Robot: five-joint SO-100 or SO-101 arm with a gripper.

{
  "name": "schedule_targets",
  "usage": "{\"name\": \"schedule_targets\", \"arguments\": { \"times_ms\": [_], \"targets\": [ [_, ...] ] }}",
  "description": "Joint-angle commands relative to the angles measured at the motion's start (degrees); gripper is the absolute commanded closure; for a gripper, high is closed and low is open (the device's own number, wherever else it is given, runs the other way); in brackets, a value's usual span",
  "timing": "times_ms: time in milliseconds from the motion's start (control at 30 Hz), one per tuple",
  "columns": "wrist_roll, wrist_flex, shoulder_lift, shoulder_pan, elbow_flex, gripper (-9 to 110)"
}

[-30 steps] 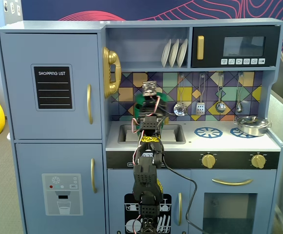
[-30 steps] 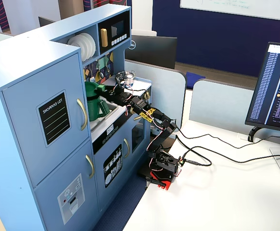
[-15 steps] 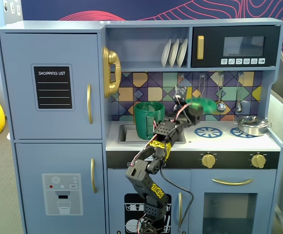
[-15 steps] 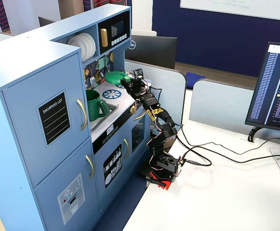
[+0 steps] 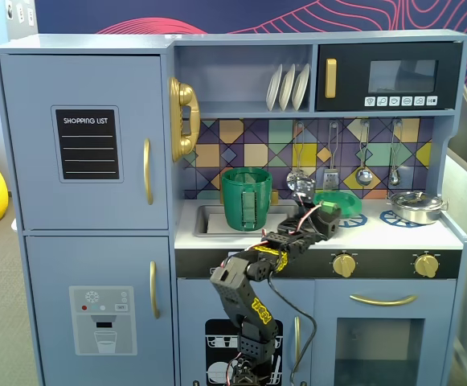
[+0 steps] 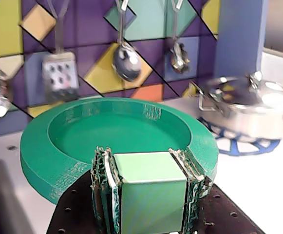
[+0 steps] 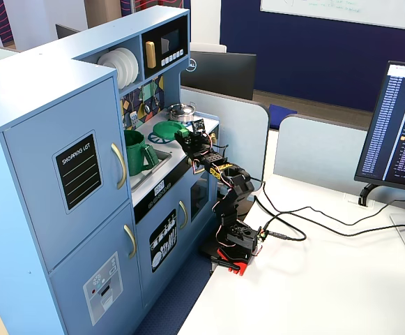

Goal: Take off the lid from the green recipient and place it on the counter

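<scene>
The green recipient (image 5: 247, 199) (image 7: 135, 152) stands uncovered in the middle of the sink. My gripper (image 5: 324, 215) (image 6: 143, 163) (image 7: 185, 135) is shut on the lid's light-green handle (image 6: 151, 190), which fills the gap between the two fingers (image 6: 103, 170). The lid (image 5: 337, 201) (image 6: 83, 151) (image 7: 166, 129) is a round green disc, held roughly level. It hangs low over the counter (image 5: 394, 233) (image 6: 258, 180) at the left blue burner ring (image 5: 354, 219). I cannot tell whether it touches the surface.
A shiny steel pot (image 5: 416, 207) (image 6: 248, 105) (image 7: 181, 110) sits on the right burner, close to the lid. Utensils (image 5: 364, 173) (image 6: 125, 61) hang on the tiled back wall. The recessed sink (image 5: 209, 219) lies beneath the recipient.
The arm carried the lid from above the green recipient rightwards, then lowered it to just over the left burner ring. The recipient stayed in place and now stands uncovered.
</scene>
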Motion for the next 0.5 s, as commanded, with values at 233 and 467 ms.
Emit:
{"name": "schedule_targets", "arguments": {
  "times_ms": [233,467],
  "targets": [
    [0.79,-6.59,-4.22,0.62,1.05,92],
    [5.62,-5.89,-1.85,0.97,0.0,62]
  ]
}}
